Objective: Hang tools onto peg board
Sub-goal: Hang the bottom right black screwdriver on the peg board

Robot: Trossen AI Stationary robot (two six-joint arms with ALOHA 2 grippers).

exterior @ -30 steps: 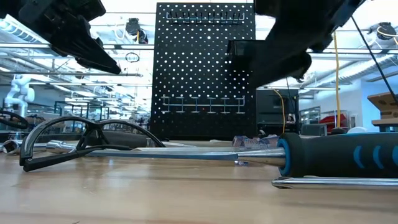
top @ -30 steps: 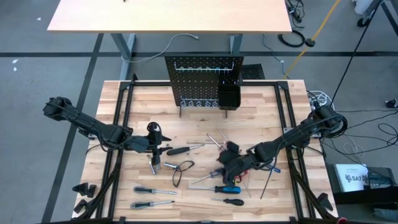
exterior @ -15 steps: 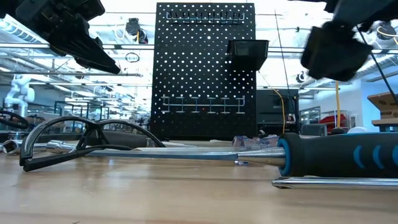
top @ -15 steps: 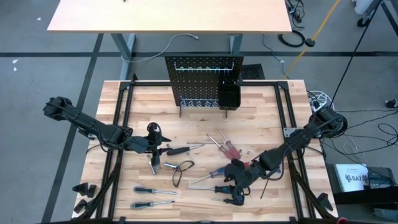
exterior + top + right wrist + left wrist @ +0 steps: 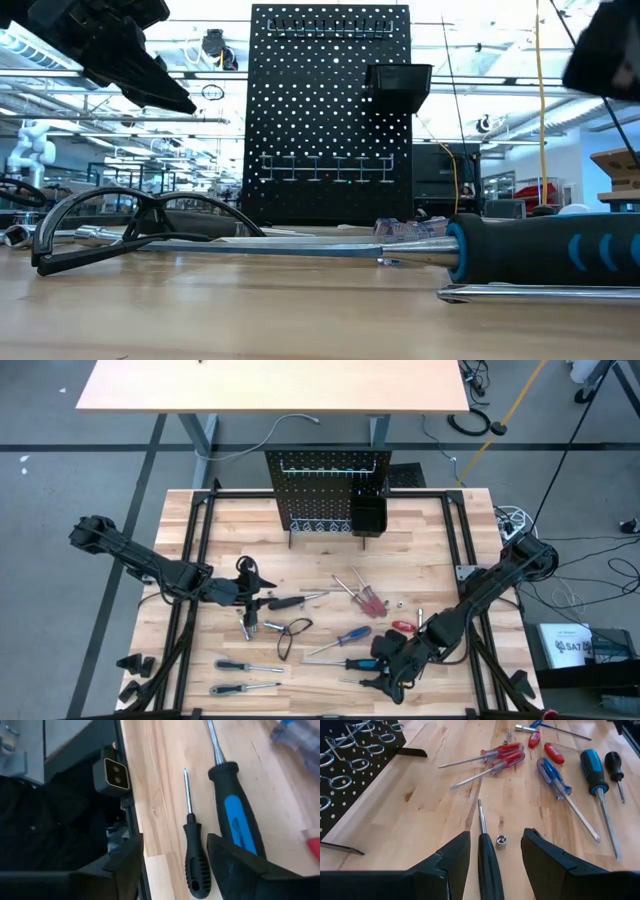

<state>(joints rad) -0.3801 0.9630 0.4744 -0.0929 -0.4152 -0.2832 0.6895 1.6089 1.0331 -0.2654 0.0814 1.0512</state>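
Black perforated peg board (image 5: 327,488) upright at the table's (image 5: 430,550) far edge, screwdrivers (image 5: 362,597) scattered mid-table, right gripper (image 5: 385,678) open and empty over a small black screwdriver (image 5: 194,855) near the front edge, left gripper (image 5: 250,588) open, empty

We see a large robotics lab: ceiling trusses (image 5: 120,85), a white robot arm (image 5: 25,145) and floor cables (image 5: 470,420) behind our table (image 5: 320,530).
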